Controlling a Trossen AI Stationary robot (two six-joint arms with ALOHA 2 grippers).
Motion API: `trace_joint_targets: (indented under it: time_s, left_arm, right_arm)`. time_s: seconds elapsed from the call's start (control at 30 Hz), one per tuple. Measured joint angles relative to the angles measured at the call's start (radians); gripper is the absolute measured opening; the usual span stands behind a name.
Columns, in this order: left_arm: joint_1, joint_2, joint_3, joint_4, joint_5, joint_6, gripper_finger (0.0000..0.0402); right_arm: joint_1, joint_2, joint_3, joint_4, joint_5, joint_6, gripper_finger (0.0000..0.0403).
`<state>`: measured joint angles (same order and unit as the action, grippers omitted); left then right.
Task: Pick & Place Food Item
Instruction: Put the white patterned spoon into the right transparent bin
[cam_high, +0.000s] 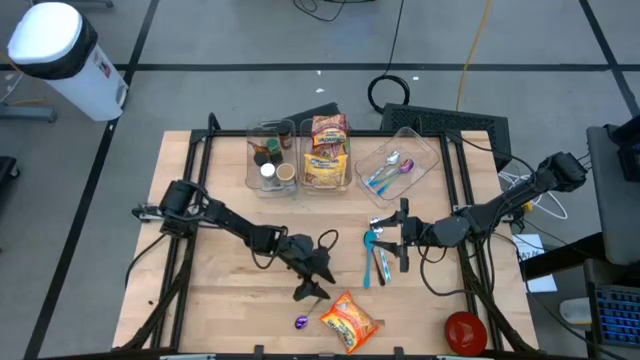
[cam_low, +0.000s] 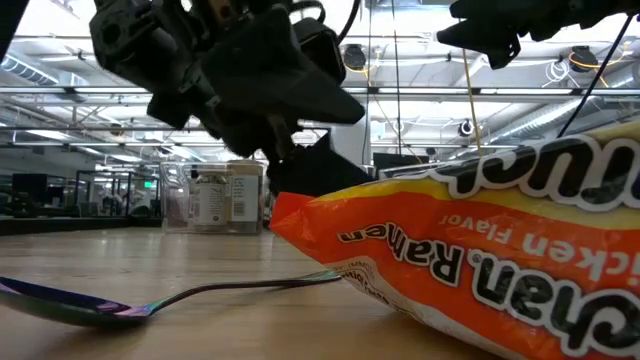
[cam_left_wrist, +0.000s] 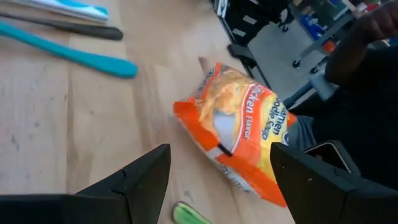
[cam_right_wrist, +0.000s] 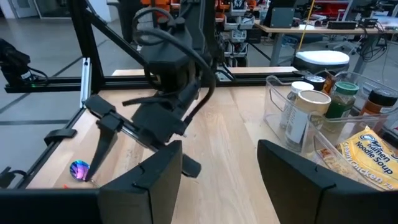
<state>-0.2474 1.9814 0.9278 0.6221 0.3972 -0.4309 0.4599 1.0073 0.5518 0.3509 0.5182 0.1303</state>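
Wooden table (cam_high: 230, 180): your ramen packet (cam_high: 349, 321) lies loose near the front edge. Left gripper (cam_high: 312, 285) hovers just beside it, jaws open, empty. Nothing picked yet; bins (cam_high: 300, 155) wait behind. Right gripper (cam_high: 402, 236) idles open, empty.

Overhead, table-level, two wrist views

Left gripper (cam_right_wrist: 115, 146) open above table (cam_right_wrist: 230, 143); jars (cam_right_wrist: 298, 112) in bin (cam_right_wrist: 273, 102).

Ramen packet (cam_low: 480, 260) cut off by right and bottom edges in low view, print partly lost. Spoon (cam_low: 70, 305) bowl clipped at left edge. Left wrist view: green item (cam_left_wrist: 189, 214) below fingers cut off, unidentifiable.
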Motion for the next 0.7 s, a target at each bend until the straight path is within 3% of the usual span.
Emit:
trace_joint_targets:
  time_s: [0.43, 0.7]
  left_arm:
    - [-0.011, 0.046, 0.276, -0.446, 0.005, 0.187, 0.0282]
    - [-0.008, 0.084, 0.351, -0.501, -0.001, 0.259, 0.0282]
  right_arm:
    - [0.000, 0.000, 0.000, 0.012, 0.000, -0.014, 0.0201]
    - [0.000, 0.007, -0.001, 0.024, -0.053, -0.012, 0.0201]
